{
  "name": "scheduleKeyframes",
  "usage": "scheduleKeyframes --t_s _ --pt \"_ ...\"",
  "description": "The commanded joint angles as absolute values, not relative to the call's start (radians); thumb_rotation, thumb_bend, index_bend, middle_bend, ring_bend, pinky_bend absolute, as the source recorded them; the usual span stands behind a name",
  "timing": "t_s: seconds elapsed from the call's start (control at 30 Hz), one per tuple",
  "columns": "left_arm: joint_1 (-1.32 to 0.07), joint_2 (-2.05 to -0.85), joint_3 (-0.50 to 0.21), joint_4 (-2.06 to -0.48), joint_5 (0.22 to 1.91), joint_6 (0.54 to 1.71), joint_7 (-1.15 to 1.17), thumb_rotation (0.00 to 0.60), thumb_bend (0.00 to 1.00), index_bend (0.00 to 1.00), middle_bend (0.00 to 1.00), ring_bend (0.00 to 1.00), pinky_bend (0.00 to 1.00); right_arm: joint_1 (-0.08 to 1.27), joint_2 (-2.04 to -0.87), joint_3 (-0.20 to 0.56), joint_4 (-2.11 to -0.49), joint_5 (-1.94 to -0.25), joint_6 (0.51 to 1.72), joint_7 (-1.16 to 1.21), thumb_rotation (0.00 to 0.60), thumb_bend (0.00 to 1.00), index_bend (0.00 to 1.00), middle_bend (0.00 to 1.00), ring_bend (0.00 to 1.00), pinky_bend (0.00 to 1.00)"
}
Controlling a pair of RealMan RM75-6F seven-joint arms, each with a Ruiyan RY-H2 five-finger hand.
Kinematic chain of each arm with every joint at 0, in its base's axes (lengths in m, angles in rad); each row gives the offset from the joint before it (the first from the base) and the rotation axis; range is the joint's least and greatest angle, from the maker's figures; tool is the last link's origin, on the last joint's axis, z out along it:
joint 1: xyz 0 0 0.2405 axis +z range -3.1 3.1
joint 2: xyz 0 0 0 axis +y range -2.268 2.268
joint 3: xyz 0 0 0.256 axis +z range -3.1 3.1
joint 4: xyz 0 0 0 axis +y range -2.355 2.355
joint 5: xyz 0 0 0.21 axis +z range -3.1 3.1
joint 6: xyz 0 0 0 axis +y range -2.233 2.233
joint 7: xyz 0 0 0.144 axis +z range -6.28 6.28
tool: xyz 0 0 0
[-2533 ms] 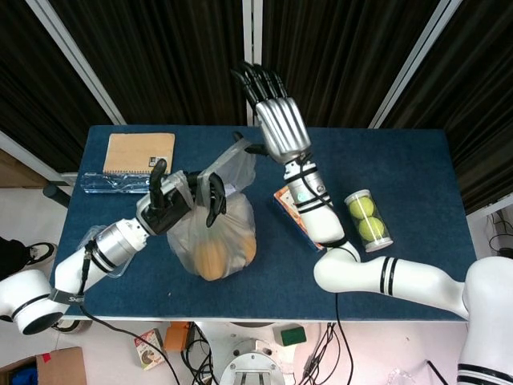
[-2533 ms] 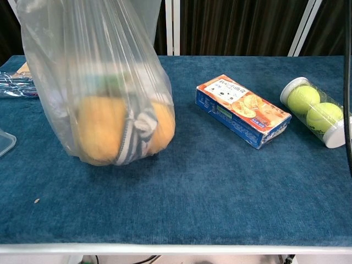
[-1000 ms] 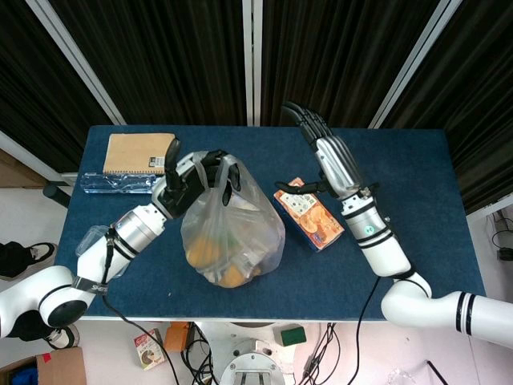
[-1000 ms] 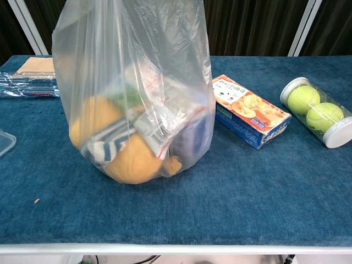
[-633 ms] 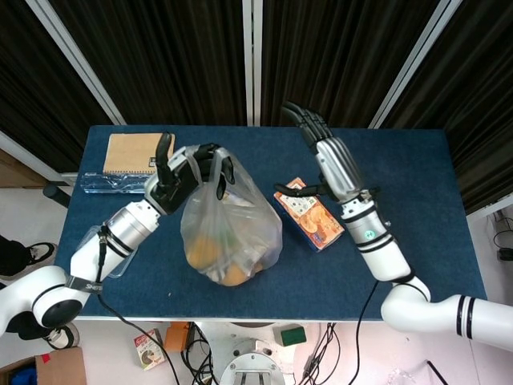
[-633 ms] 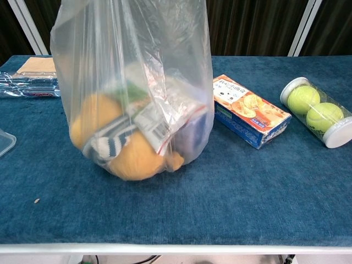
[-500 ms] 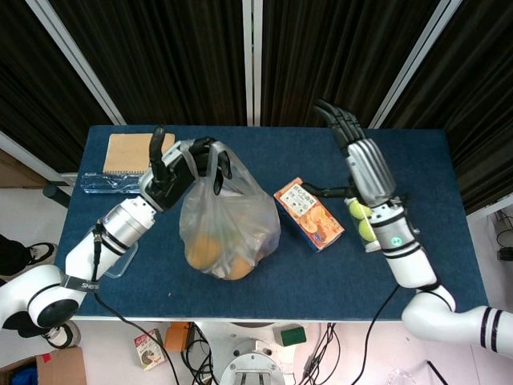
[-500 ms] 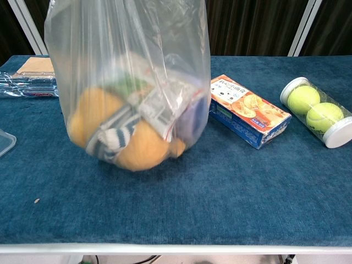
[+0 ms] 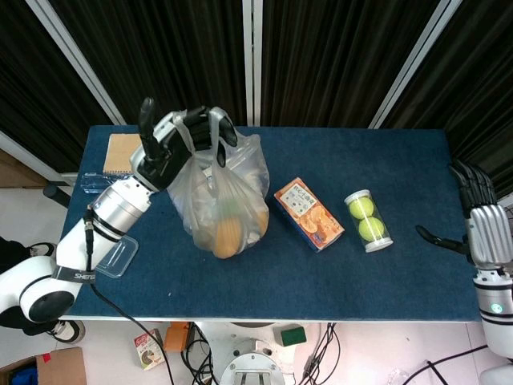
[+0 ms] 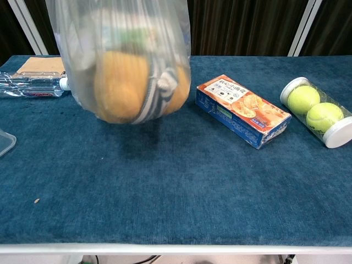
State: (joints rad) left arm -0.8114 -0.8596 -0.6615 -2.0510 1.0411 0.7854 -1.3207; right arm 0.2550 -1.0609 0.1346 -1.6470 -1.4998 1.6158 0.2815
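While the bag hangs from my left hand [image 9: 172, 144], the entries run near to far.

Item 1, worktop [image 10: 181, 192]: blue napped cloth, bare along the near edge; a clear shallow plastic tray [image 9: 112, 255] sits at my near left corner.

Item 2, plastic bag [image 10: 129, 60]: thin, clear, crinkled film, hanging just clear of the cloth with its shadow beneath. Its gathered top is hooked in my curled left fingers [image 9: 210, 128]. Inside: rounded orange-yellow lumps, a striped grey-and-white piece and something green; what each is I cannot tell.

Item 3, snack box [image 10: 243, 110]: flat printed carton, orange top and blue sides, lying just right of the bag and apart from it.

Item 4, ball tube [image 10: 316, 111]: clear cylinder on its side with a white cap, two felted yellow-green balls within.

Item 5, right hand [image 9: 481, 228]: off the right edge of the worktop, fingers apart, holding nothing.

Item 6, far left: a clear water bottle [image 10: 30, 86] on its side, and a brown-covered notebook [image 9: 119, 152] behind it.

Status, by my judgement: lift done, bag filled and carried; setting it down is left.
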Motion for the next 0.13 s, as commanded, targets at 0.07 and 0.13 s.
scheduleKeyframes --t_s 0.07,0.13 --pt "-0.828 -0.832 -0.7 -2.054 0.968 0.786 -1.264 0.0 0.0 0.4 0.44 0.4 0.55 0.14 -1.142 0.07 -1.511 -1.504 1.69 0.405 0.6 0.0 0.0 0.0 0.0 0.0" --pt "-0.833 -0.827 -0.709 -2.054 0.94 0.786 -1.246 0.0 0.0 0.4 0.44 0.4 0.55 0.122 -1.155 0.064 -1.482 -1.504 1.697 0.428 0.6 0.0 0.0 0.0 0.0 0.0"
